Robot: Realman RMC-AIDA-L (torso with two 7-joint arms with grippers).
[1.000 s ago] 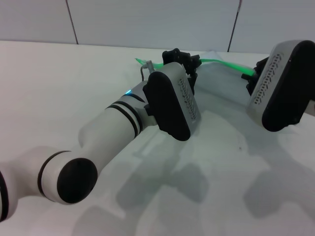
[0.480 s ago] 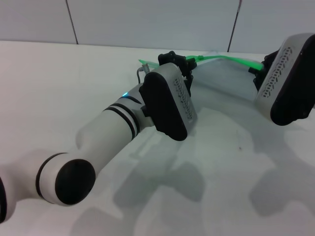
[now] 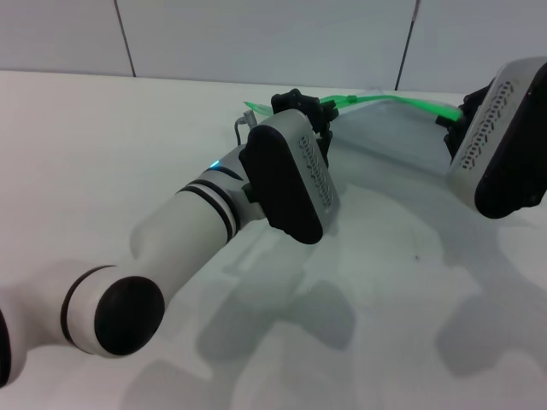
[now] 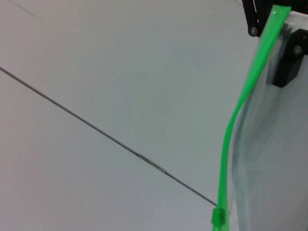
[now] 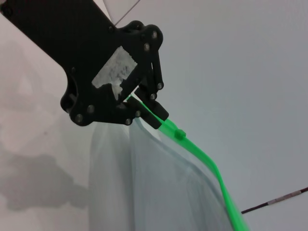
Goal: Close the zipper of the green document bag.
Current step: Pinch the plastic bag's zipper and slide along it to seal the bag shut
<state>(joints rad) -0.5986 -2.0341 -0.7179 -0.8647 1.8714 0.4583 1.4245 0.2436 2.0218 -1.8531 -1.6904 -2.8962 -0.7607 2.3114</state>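
Zipper (image 3: pixel 402 101) raised slightly; left claw (image 3: pixel 318 115) shifted left.

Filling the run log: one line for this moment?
left gripper: shut on zipper end | right gripper: at other end | green document bag: lifted

A plain white table (image 3: pixel 102 145) spread beneath and around the pincers, blotched with soft grey shadows on its near part, and beyond them rose a pale panelled wall (image 3: pixel 256 38) divided by thin dark seams.
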